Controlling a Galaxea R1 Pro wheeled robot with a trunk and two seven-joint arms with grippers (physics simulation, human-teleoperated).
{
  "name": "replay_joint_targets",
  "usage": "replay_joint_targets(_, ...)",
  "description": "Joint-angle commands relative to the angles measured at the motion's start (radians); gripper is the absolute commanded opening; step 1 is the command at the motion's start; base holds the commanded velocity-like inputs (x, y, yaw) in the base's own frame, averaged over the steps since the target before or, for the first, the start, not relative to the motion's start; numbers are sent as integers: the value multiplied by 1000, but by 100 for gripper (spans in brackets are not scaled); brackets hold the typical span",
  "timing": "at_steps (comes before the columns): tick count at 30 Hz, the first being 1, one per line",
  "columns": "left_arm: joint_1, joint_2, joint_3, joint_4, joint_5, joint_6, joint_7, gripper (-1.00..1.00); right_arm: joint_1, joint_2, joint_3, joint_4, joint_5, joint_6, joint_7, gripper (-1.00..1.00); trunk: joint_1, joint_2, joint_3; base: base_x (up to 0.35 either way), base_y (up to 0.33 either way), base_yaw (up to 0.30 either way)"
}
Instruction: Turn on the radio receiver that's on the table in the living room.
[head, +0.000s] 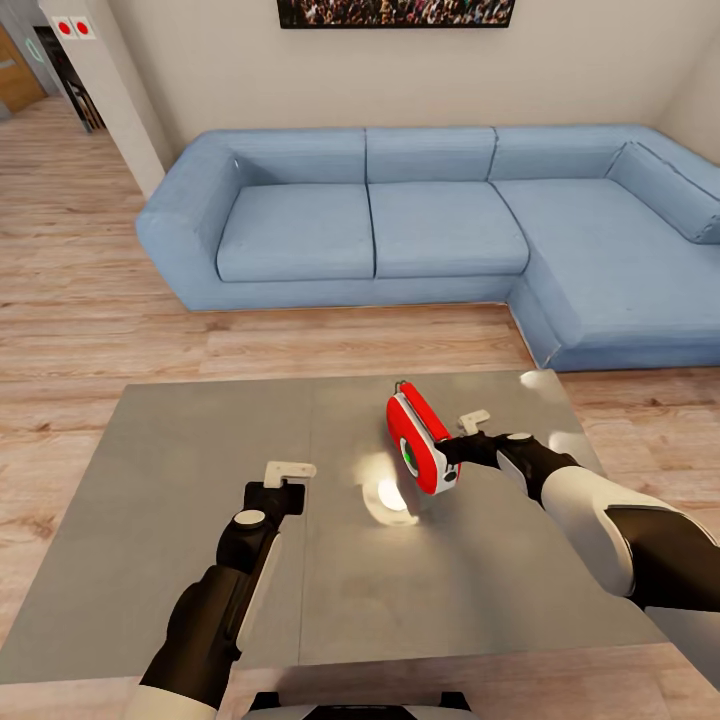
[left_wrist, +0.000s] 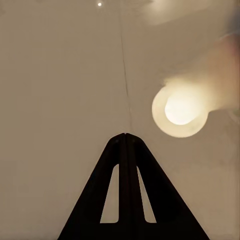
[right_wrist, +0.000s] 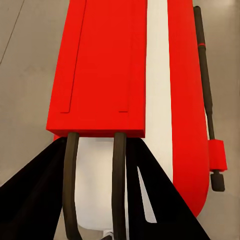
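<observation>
Right tool (head: 452, 452) clamped on the radio receiver (head: 418, 441), upright on the table (head: 180, 480); left tool (head: 290, 470) together, well apart.

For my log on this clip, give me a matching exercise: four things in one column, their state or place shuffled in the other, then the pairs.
Things:
1. radio receiver
2. left hand
3. right hand
4. sofa

States or places:
A. blue, on the wood floor beyond the table
B. shut, holding nothing, over the table's seam
C. red with white trim, standing on edge on the table
D. against the radio receiver's end

Pairs: 1-C, 2-B, 3-D, 4-A
</observation>
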Motion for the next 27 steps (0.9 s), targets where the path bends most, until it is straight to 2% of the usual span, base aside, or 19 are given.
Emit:
replay_joint_targets(1, 0, 0, 0, 0, 0, 0, 0, -100, 1, -1, 24, 2, 13, 0, -9, -100, 5, 1, 0, 0, 0, 0)
replay_joint_targets(2, 0, 0, 0, 0, 0, 0, 0, -100, 1, -1, 24, 2, 13, 0, -9, 100, 5, 1, 0, 0, 0, 0)
replay_joint_targets(27, 0, 0, -3, 0, 1, 0, -3, -100, 1, 0, 24, 2, 14, 0, -10, 100, 5, 1, 0, 0, 0, 0)
